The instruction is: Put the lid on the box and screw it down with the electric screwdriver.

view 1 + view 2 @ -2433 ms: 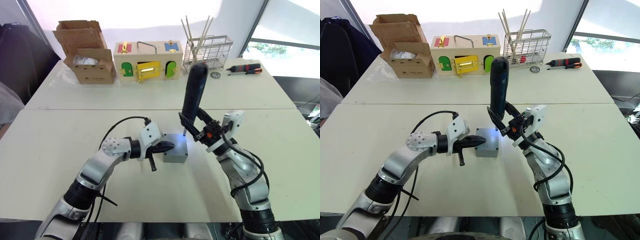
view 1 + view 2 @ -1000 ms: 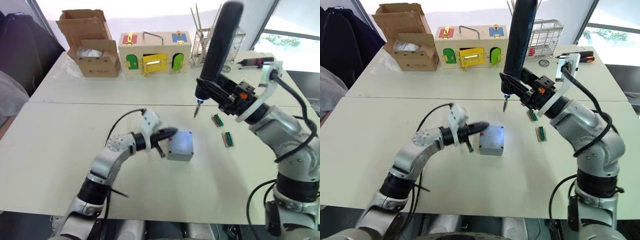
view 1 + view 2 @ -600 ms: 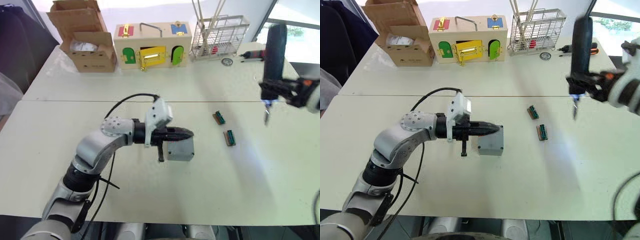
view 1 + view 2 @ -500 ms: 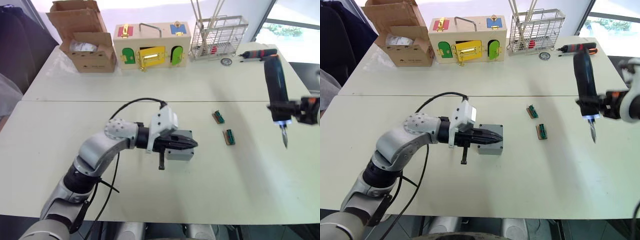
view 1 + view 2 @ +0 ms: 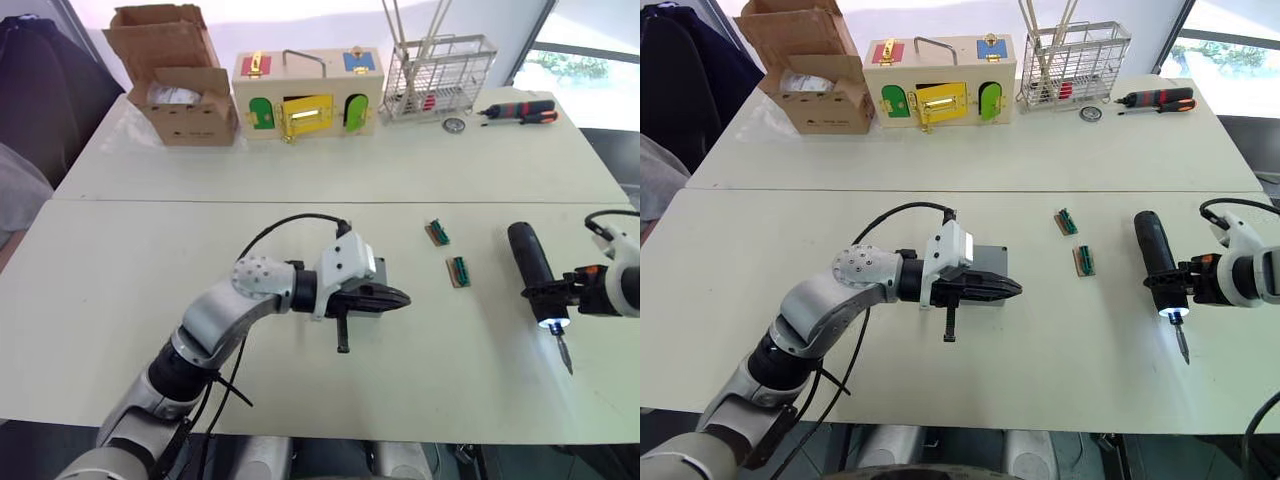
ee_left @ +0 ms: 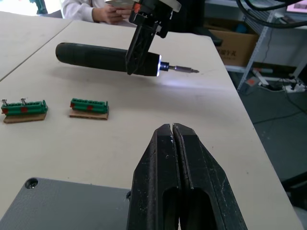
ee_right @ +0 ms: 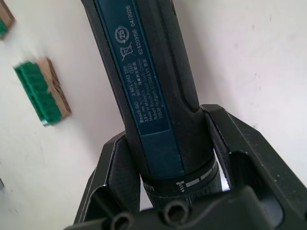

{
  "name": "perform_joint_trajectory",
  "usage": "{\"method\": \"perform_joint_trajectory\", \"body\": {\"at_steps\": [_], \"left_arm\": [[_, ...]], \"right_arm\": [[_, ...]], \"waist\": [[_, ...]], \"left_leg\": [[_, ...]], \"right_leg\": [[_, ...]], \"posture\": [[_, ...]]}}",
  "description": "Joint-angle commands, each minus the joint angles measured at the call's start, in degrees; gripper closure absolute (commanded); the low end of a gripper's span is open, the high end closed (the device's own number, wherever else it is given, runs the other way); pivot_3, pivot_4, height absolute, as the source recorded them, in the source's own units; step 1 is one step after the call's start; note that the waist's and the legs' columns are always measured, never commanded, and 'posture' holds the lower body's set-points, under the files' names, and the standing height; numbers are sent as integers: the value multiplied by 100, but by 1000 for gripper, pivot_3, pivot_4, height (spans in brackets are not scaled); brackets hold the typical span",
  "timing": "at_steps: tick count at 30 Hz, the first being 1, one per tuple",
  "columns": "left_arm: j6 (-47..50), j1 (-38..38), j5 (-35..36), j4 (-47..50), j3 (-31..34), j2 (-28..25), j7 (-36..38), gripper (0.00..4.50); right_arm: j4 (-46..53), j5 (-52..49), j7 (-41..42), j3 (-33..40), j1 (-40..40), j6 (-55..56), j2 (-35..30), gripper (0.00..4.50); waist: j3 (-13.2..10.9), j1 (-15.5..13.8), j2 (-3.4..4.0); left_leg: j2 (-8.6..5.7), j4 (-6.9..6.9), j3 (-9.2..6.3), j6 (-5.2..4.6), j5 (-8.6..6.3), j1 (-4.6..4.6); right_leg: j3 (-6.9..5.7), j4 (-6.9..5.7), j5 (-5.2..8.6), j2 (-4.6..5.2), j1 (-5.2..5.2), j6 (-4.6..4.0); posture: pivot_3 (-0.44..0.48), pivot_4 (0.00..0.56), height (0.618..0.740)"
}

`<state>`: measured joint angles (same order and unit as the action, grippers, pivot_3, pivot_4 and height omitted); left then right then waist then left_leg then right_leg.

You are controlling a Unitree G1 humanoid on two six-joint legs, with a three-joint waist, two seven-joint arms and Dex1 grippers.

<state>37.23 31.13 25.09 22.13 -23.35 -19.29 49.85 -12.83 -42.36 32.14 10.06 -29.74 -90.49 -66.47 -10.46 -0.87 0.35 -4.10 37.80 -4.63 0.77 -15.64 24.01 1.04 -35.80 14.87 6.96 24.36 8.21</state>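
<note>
The grey box (image 5: 992, 260) stands mid-table, largely hidden behind my left wrist. The lid (image 6: 62, 203) lies flat on top of it, one corner screw hole showing. My left gripper (image 5: 398, 297) is shut and empty, its fingers reaching over the lid past the box's right side. Far to the right, my right gripper (image 5: 552, 293) is shut on the electric screwdriver (image 5: 530, 265) close behind its lit tip. The black tool is held nearly level, low over the table, bit toward the front edge. I cannot tell whether it touches the table. In the right wrist view, both fingers (image 7: 111, 167) clamp its barrel (image 7: 148, 81).
Two green terminal blocks (image 5: 437, 233) (image 5: 459, 272) lie between the box and the screwdriver. Along the back stand a cardboard carton (image 5: 175, 90), a wooden box with coloured doors (image 5: 305, 95), a wire basket (image 5: 435, 65) and a red-and-black hand screwdriver (image 5: 515, 112). A person (image 6: 96, 7) sits beyond the table.
My right arm swung the electric screwdriver from upright over the box out to the right and lowered it near the table. My left gripper slid rightward over the lid. The camera shifted.
</note>
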Motion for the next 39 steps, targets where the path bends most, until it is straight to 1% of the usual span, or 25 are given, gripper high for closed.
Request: {"method": "perform_joint_trajectory", "body": {"at_steps": [1,8,10,11,12,14,15,18,21,23,25,26,27,29,31,33,34,36,39], "left_arm": [[-33,-48,88,152,110,78,-72,4500],[-47,-71,86,126,92,96,-137,4500],[-46,-80,50,116,103,41,-151,4500],[-67,-77,-30,110,87,-50,-141,4500],[-88,-78,-84,97,124,-139,-141,4500],[-73,-59,-53,60,354,-282,-162,4500],[-70,-31,-23,21,500,-308,-217,4500],[-137,103,22,-191,1026,-209,-548,4500],[-45,280,258,-295,1784,22,-1062,4500],[196,213,429,-134,2020,-47,-1140,4500],[477,70,571,79,2087,-236,-1118,4500],[590,-48,557,205,2030,-426,-1054,4500],[676,-157,523,313,1965,-619,-995,4500],[836,-353,490,484,1875,-956,-899,4500],[771,-532,349,535,1778,-1250,-801,4500],[648,-775,256,489,1723,-1472,-691,4500],[583,-868,220,454,1705,-1536,-659,4500],[448,-1014,172,309,1746,-1517,-669,4500],[216,-1227,215,80,1831,-1184,-789,4500]], "right_arm": [[-60,205,-51,277,-124,-43,17,2627],[11,422,-94,353,-71,-73,203,2627],[117,511,-99,316,7,55,227,1619],[165,521,-57,293,40,107,218,1397],[218,504,-31,312,53,92,229,1006],[334,508,0,347,83,154,255,298],[349,560,-48,395,55,194,296,29],[438,732,-57,458,-35,651,293,29],[542,1038,-24,592,-372,1874,263,29],[901,1091,186,657,-435,2615,311,29],[1470,1044,456,711,-259,3177,421,29],[1924,954,683,827,-52,3694,639,29],[2362,807,890,886,188,3939,806,29],[3184,599,1201,804,720,4111,982,29],[3785,674,1414,517,1250,4332,1017,29],[4097,931,1492,85,1654,4777,1205,29],[4172,1027,1475,-80,1774,4937,1311,29],[4344,691,1382,-149,2025,4871,1767,29],[4535,715,1420,-323,2579,5032,2084,29]], "waist": [[0,1,1],[1,12,2],[1,14,1],[1,15,1],[2,16,1],[2,17,1],[2,17,2],[2,9,1],[2,19,1],[2,28,2],[3,47,0],[5,57,-4],[6,65,-7],[6,59,-11],[6,11,-10],[6,-7,-11],[8,4,-15],[15,6,-27],[15,-9,-27]], "left_leg": [[-1,7,0,-1,-1,3],[-2,15,0,-3,-2,3],[-2,18,1,-3,-2,3],[-3,20,1,-3,-2,3],[-3,20,1,-3,-2,3],[-4,21,1,-3,-2,2],[-4,21,0,-3,-2,2],[-3,23,0,-3,-2,2],[-5,28,1,-3,-2,3],[-5,28,1,-2,-2,2],[-5,21,1,0,-3,0],[-4,18,-1,0,-4,0],[-3,12,-4,0,-3,0],[-1,14,-11,1,-4,0],[0,22,-13,3,-3,1],[-3,35,-16,3,-2,2],[-5,40,-14,2,-3,2],[-7,41,-12,1,-3,0],[-5,37,-18,1,-4,-1]], "right_leg": [[0,-6,0,0,0,0],[0,-19,1,1,1,1],[1,-20,1,1,1,1],[1,-22,1,1,1,1],[1,-23,1,1,1,1],[0,-26,1,0,1,1],[0,-27,1,-1,1,1],[0,-27,1,0,1,1],[0,-30,1,0,1,2],[0,-31,1,0,4,3],[-1,-35,4,-3,8,8],[-4,-36,5,-7,10,9],[-5,-39,5,-9,11,9],[-9,-41,4,-13,11,9],[-6,-44,4,-10,10,9],[-5,-44,4,-2,1,9],[-1,-42,4,-2,-2,9],[2,-39,4,0,-5,8],[1,-42,4,0,-1,8]], "posture": [[0,150,730],[0,150,730],[0,150,730],[0,150,730],[0,150,730],[0,150,730],[0,150,730],[0,150,730],[0,150,730],[0,150,730],[0,150,730],[0,150,730],[0,150,730],[0,150,730],[0,150,730],[0,150,730],[0,150,730],[0,150,730],[0,150,730]]}}
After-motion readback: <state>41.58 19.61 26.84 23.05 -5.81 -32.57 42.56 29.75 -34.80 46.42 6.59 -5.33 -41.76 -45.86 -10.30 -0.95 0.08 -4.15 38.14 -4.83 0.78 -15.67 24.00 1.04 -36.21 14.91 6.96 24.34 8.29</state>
